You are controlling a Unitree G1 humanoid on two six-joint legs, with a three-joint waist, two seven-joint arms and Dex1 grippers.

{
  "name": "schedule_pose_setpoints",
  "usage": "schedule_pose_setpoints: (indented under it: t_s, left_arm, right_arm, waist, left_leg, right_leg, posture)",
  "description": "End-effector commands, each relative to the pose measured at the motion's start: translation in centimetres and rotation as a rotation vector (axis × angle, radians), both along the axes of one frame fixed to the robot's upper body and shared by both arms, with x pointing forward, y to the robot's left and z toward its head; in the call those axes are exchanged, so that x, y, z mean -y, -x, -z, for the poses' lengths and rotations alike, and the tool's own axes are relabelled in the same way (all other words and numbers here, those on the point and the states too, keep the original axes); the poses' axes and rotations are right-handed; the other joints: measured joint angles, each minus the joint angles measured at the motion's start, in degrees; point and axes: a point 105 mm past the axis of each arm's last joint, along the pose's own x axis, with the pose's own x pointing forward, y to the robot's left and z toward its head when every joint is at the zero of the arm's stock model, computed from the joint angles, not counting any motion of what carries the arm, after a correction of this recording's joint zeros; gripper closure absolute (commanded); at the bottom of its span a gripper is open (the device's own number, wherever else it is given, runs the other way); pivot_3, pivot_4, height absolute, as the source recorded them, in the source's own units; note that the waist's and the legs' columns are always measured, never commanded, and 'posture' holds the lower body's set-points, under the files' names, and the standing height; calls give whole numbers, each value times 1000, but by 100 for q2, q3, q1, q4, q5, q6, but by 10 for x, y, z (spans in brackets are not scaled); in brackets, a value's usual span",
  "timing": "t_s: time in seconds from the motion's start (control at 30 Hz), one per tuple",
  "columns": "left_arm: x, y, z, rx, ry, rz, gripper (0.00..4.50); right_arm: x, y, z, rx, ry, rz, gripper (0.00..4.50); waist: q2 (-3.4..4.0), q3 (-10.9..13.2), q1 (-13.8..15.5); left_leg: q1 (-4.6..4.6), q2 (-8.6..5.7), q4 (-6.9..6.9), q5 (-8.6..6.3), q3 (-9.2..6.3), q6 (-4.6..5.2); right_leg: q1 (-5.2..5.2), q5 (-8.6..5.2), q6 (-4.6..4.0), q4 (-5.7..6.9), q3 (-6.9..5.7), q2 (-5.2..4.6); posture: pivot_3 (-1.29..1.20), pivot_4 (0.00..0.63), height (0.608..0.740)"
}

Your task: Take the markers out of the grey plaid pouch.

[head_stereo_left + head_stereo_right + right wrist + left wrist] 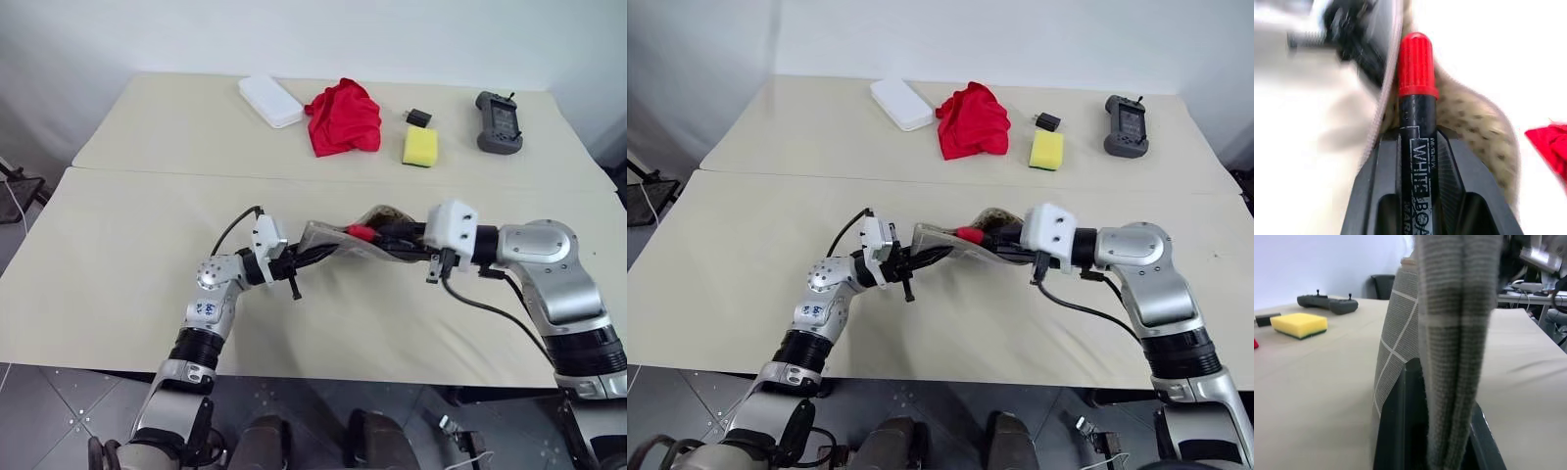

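markers: black red-capped one (1418, 142) clamped in right pincer (1420, 161), left pincer (1425, 431) pinching grey plaid pouch (1449, 333).

We find the near table (127, 294) bare around both arms; a white box (271, 100), red cloth (344, 117), yellow sponge (420, 147) and grey controller (499, 122) line the far edge.

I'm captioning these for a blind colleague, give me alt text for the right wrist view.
Two black fingers are clamped on a black whiteboard marker with a red cap, its cap end toward the open mouth of the grey plaid pouch, whose beige dotted lining shows. A corner of the red cloth lies beyond.
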Motion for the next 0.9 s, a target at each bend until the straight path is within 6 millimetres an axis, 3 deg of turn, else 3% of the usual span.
schedule_pose_setpoints:
  t_s: [0.03,0.17,0.27,0.4,0.53,0.57,0.67,0.8,0.9]
  left_arm:
    - [-2,3,-2,19,-7,4,4500]
    - [0,7,1,10,-27,28,4500]
    - [2,9,-1,18,-35,52,4500]
    - [3,14,1,17,-49,93,4500]
    - [7,20,6,12,-64,125,4500]
    - [7,20,6,14,-63,125,4500]
    - [9,19,3,24,-44,106,4500]
    - [9,19,4,24,-40,98,4500]
    - [9,19,5,23,-42,98,4500]
  right_arm:
    - [5,17,-22,-59,-131,-52,3882]
    - [11,35,-35,-292,-342,-91,3882]
    - [21,45,-44,-352,-395,-83,3882]
    - [52,49,-92,-429,-682,-27,3883]
    - [90,33,-97,-405,-809,181,3883]
    - [101,28,-92,-401,-817,260,3883]
    - [137,23,-43,-439,-581,557,3883]
    - [182,21,4,-520,-447,851,3883]
    - [198,22,31,-541,-317,965,3883]
  waist:
    - [0,0,24]
    - [0,0,83]
    - [0,0,89]
    - [0,0,79]
    - [0,0,83]
    - [0,0,90]
    - [3,-2,176]
    - [10,-6,191]
    - [12,-7,154]
  left_leg:
    - [0,-1,1,0,-9,0]
    - [0,-1,1,0,-26,0]
    - [0,-3,4,0,-40,0]
    - [0,2,3,0,-42,1]
    - [2,2,2,0,-41,0]
    - [1,-1,2,0,-39,0]
    - [-2,-9,1,1,-17,3]
    - [-3,-8,-2,-1,21,9]
    - [5,-4,-2,-1,29,10]
  right_leg:
    - [0,0,0,0,0,0]
    - [0,0,-1,0,-1,0]
    - [2,1,-1,0,0,-2]
    - [2,1,-2,1,1,-6]
    - [4,2,-3,-1,-2,-2]
    - [4,2,-3,-1,-1,-2]
    - [4,2,-3,-1,-3,-7]
    - [1,3,-1,-6,5,-6]
    - [1,3,-1,-1,12,-4]
  posture:
    - [0,150,740]
    - [0,150,740]
    - [0,150,740]
    - [0,150,740]
    - [0,150,740]
    - [0,150,740]
    - [0,150,740]
    - [0,150,740]
    - [0,150,740]
